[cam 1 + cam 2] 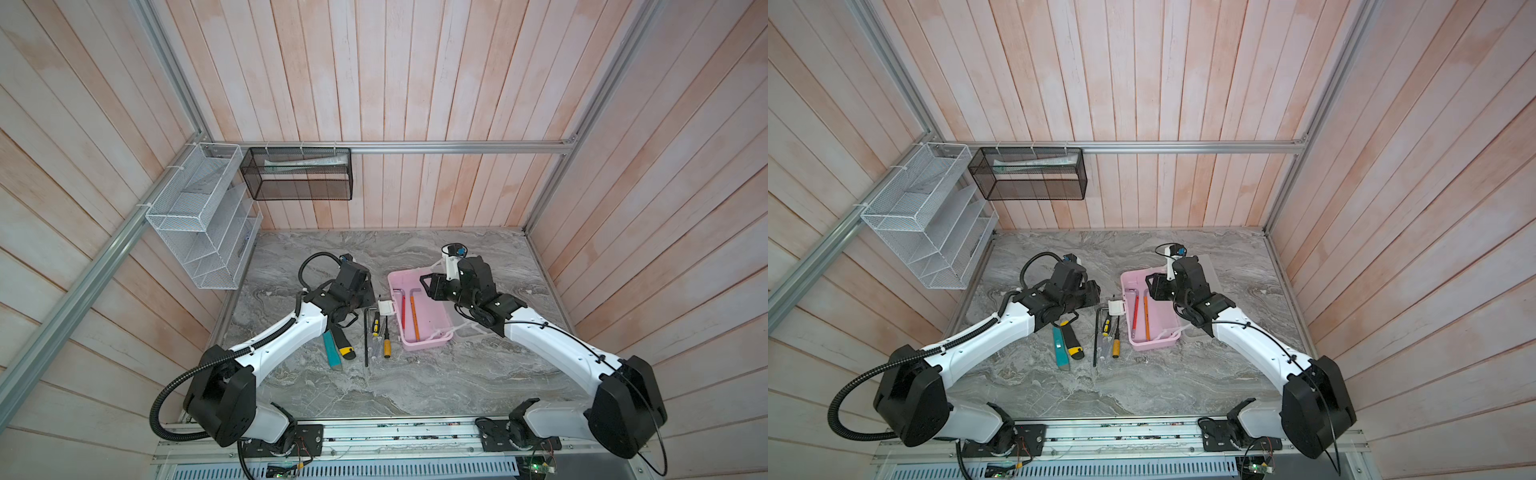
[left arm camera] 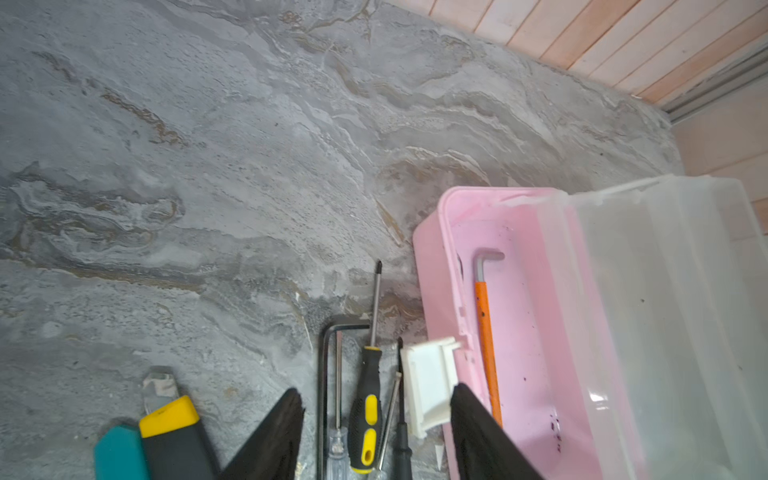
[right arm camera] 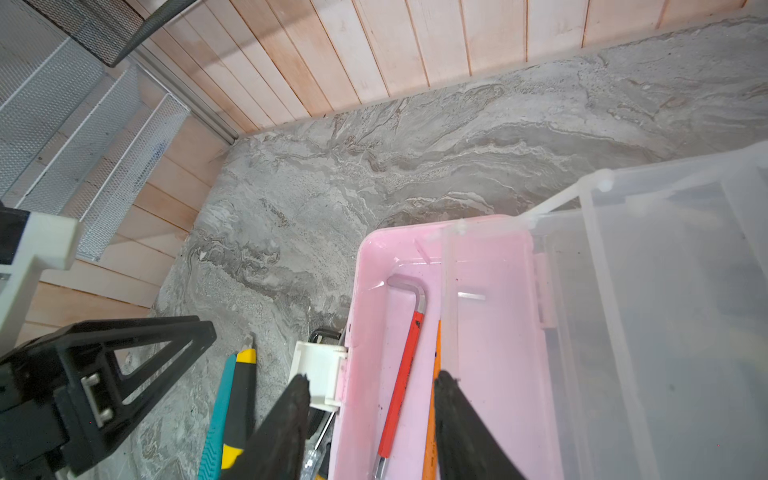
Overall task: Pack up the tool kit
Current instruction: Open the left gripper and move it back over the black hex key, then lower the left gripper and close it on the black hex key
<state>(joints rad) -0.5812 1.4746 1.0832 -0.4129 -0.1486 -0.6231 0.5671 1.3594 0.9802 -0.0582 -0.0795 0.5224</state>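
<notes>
Pink case (image 1: 430, 324) open, right gripper (image 3: 372, 378) apart above it, left gripper (image 2: 376, 390) apart over screwdrivers (image 2: 365, 415)

No text, label, brand, number or sign can be read in any view. The sleeve of the orange hex key (image 3: 430, 436) carries a few faint dark marks in the right wrist view, too small and blurred to make out. In both top views the pale sheet (image 1: 305, 163) lying in the black mesh basket (image 1: 299, 192) shows greyish bands that may be print, but not 1 letter is legible
</notes>
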